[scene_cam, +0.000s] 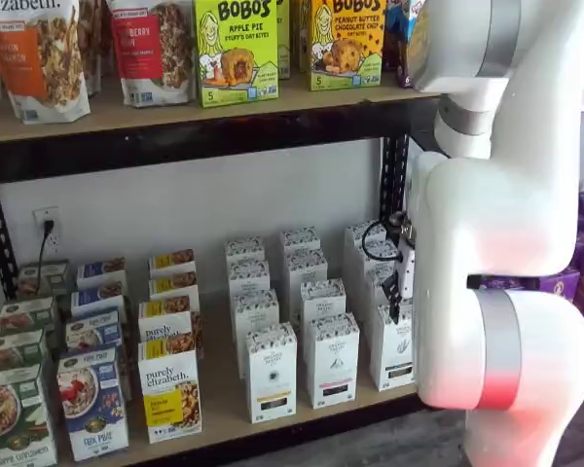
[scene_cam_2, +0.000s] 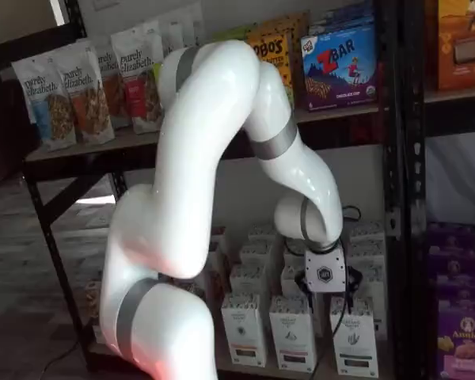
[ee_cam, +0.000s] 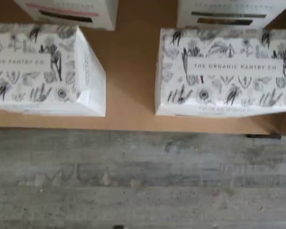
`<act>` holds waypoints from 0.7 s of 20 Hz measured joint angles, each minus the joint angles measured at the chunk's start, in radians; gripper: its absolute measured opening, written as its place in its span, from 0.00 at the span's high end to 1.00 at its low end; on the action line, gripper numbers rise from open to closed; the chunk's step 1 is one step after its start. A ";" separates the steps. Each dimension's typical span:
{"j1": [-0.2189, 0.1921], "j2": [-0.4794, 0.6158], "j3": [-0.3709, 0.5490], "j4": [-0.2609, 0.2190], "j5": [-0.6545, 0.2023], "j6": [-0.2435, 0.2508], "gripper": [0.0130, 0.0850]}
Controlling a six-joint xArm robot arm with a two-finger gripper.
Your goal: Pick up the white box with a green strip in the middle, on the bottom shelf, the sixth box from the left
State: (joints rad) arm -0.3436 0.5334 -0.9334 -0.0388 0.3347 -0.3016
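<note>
The white box [scene_cam: 394, 345] stands at the front of the bottom shelf [scene_cam: 224, 428], rightmost of the front white cartons, with a dark greenish strip low on its face; it is seen too as the white box [scene_cam_2: 353, 336]. My gripper [scene_cam_2: 326, 299] hangs just above and in front of it, slightly toward the neighbouring carton [scene_cam_2: 293, 332]. Its black fingers stand apart, open, with nothing between them. In a shelf view the gripper [scene_cam: 398, 292] shows side-on beside a cable. The wrist view looks down on two speckled carton tops; one reads THE ORGANIC PANTRY CO [ee_cam: 224, 71], and bare board separates them.
More white cartons stand in rows behind. Purely Elizabeth boxes [scene_cam: 170, 394] and colourful cartons [scene_cam: 92, 399] fill the shelf's left. A black rack post [scene_cam_2: 396, 214] rises right of the gripper. The upper shelf holds granola bags and Bobo's boxes [scene_cam: 236, 49]. Grey wood floor [ee_cam: 143, 181] lies below the shelf edge.
</note>
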 joint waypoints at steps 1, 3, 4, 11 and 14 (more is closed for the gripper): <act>0.000 0.011 -0.015 0.003 0.002 -0.002 0.00; 0.002 0.035 -0.047 0.012 0.001 -0.010 0.00; 0.002 0.043 -0.058 0.017 0.000 -0.014 0.00; 0.011 0.082 -0.130 0.051 0.010 -0.036 0.00; 0.013 0.098 -0.160 0.049 0.031 -0.032 0.00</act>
State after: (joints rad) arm -0.3311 0.6315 -1.0929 0.0102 0.3656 -0.3337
